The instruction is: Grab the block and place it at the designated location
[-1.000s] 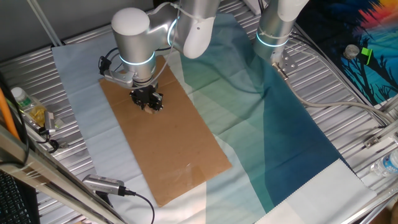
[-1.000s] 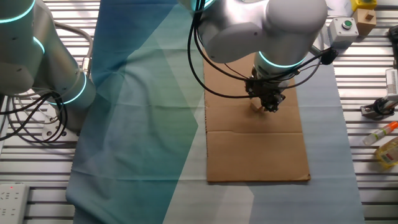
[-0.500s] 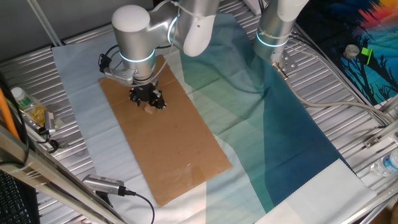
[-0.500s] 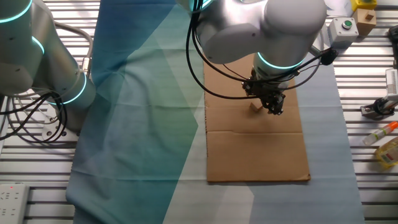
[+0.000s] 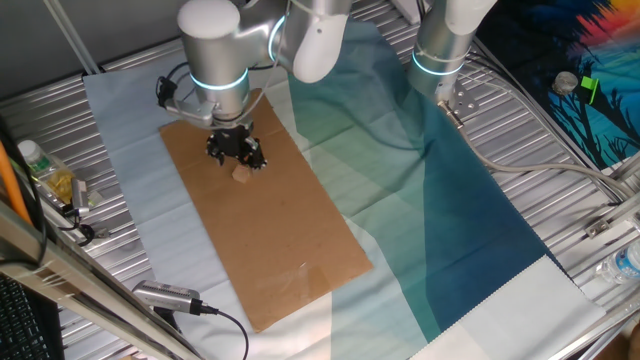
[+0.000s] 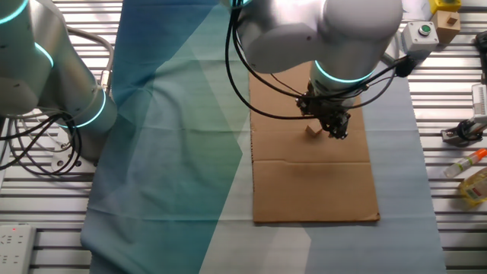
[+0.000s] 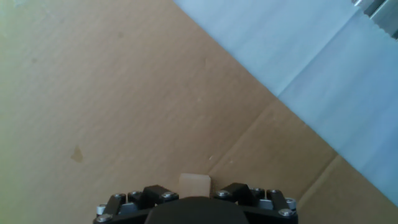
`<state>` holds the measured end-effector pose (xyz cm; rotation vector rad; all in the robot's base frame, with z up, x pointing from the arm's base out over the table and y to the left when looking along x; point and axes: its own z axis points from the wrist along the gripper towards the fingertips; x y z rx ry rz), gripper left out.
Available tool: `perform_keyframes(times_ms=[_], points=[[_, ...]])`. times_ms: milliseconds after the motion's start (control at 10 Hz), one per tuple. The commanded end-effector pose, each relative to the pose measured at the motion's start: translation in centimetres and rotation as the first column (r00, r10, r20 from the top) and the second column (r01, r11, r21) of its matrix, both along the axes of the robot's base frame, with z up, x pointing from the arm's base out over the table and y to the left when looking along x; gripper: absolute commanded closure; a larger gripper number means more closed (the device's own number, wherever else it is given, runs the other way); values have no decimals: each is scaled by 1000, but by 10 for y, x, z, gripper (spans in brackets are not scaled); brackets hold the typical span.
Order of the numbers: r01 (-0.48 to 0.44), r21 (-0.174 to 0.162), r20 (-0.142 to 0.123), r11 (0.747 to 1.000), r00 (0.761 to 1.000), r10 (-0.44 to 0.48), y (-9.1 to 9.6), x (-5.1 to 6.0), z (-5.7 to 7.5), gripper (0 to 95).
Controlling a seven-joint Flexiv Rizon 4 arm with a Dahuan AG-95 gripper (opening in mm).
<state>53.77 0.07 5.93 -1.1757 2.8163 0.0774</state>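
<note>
The block [image 5: 241,173] is a small tan cube lying on the brown cardboard sheet [image 5: 290,250]. My gripper [image 5: 237,153] hangs just above and behind it, apart from it, jaws open and empty. In the other fixed view the block [image 6: 313,131] lies just left of the gripper [image 6: 335,128]. In the hand view the block [image 7: 194,184] shows at the bottom edge, between the black finger mounts of the gripper [image 7: 194,198]. The black dot does not show in any view.
A teal and pale cloth [image 5: 440,200] covers the table beside the cardboard. A second robot arm [image 5: 445,40] stands at the back. A bottle [image 5: 35,165] and cables [image 5: 170,300] lie at the left edge. Small tools [image 6: 464,133] lie at the right.
The gripper has risen and drawn back from the block. The block stays on the cardboard and now shows free of the fingers.
</note>
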Motion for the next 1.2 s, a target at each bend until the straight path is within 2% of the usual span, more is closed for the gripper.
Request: perform_keyframes(times_ms=[100,200,300,400,600,700,800,900,1000,1100,1200], points=[[28,-16,-11,999,1000,-29,1,-4,22,760],[52,-20,-19,998,998,-52,3,-6,32,950],[61,-20,-30,998,998,-62,5,-7,41,950],[82,-24,-60,996,995,-83,12,-9,56,950],[137,-34,-76,990,987,-139,31,-4,76,950],[174,-70,-89,982,980,-180,48,5,87,950],[224,-91,-99,970,967,-233,71,16,90,950],[248,-96,-98,964,961,-258,83,21,88,950],[303,-96,-89,948,946,-312,114,32,74,950],[348,-95,-86,933,931,-356,137,34,67,950],[364,-116,-90,924,923,-374,150,31,76,950]])
